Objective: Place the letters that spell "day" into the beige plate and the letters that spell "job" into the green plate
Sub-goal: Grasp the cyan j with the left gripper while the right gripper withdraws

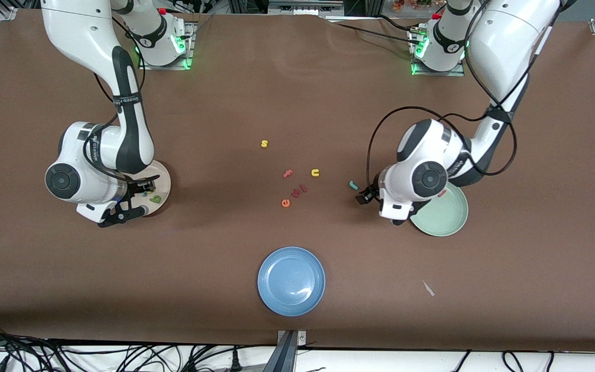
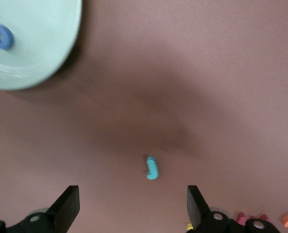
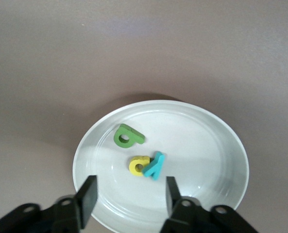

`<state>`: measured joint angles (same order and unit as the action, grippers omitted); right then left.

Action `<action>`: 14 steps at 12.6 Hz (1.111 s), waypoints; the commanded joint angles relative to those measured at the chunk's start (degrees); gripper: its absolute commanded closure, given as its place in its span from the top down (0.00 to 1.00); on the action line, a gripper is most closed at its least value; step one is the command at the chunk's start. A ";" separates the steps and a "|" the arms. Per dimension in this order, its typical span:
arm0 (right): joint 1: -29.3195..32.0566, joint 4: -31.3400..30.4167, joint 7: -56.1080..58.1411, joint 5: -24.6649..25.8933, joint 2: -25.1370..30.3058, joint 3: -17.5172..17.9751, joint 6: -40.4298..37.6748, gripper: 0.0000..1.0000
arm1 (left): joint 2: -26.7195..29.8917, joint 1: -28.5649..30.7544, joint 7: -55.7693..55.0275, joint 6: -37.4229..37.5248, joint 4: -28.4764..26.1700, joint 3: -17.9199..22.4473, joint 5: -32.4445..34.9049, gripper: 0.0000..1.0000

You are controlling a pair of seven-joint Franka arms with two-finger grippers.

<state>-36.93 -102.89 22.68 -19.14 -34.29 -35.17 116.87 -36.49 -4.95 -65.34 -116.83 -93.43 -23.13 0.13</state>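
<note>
The beige plate (image 3: 207,145) holds the green "d" (image 3: 128,136), the yellow "a" (image 3: 138,166) and the teal "y" (image 3: 156,165), the last two touching. My right gripper (image 3: 130,194) hangs open just above them, empty; in the front view the right gripper (image 1: 134,200) covers part of the beige plate (image 1: 165,181). The teal "j" (image 2: 152,168) lies on the table beside the green plate (image 2: 37,53), which holds the blue "o" (image 2: 0,37). My left gripper (image 2: 133,205) is open over the table close to the "j" (image 1: 352,184). The "b" is hidden.
Loose letters lie mid-table: a yellow "s" (image 1: 264,143), a pink "f" (image 1: 287,174), a yellow "u" (image 1: 316,172), a pink-red piece (image 1: 302,190) and an orange "e" (image 1: 286,203). A blue plate (image 1: 291,280) sits nearest the front camera. The left arm overhangs the green plate (image 1: 447,219).
</note>
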 commanded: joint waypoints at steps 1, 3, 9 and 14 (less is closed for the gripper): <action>-0.69 0.93 -7.09 -1.16 0.37 0.10 -0.94 1.00 | 0.80 -1.55 -4.95 -7.42 -5.17 0.28 2.75 0.96; -1.21 2.07 -12.37 -1.25 0.46 0.27 -2.07 1.00 | 0.45 -2.52 -10.65 -11.56 -7.64 0.19 7.67 0.93; -3.15 6.55 -26.10 -1.07 0.54 0.10 -9.80 1.00 | -2.44 -3.40 -12.35 -14.74 -7.91 0.28 7.87 0.53; 1.83 6.30 -31.54 8.74 9.30 7.80 -12.63 1.00 | -3.68 -3.58 -12.44 -15.89 -7.91 0.28 7.87 0.44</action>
<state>-39.30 -95.14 -5.86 -15.28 -30.90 -32.77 105.54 -40.29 -8.27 -76.29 -132.05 -101.00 -22.93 6.22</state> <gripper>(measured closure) 0.000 0.520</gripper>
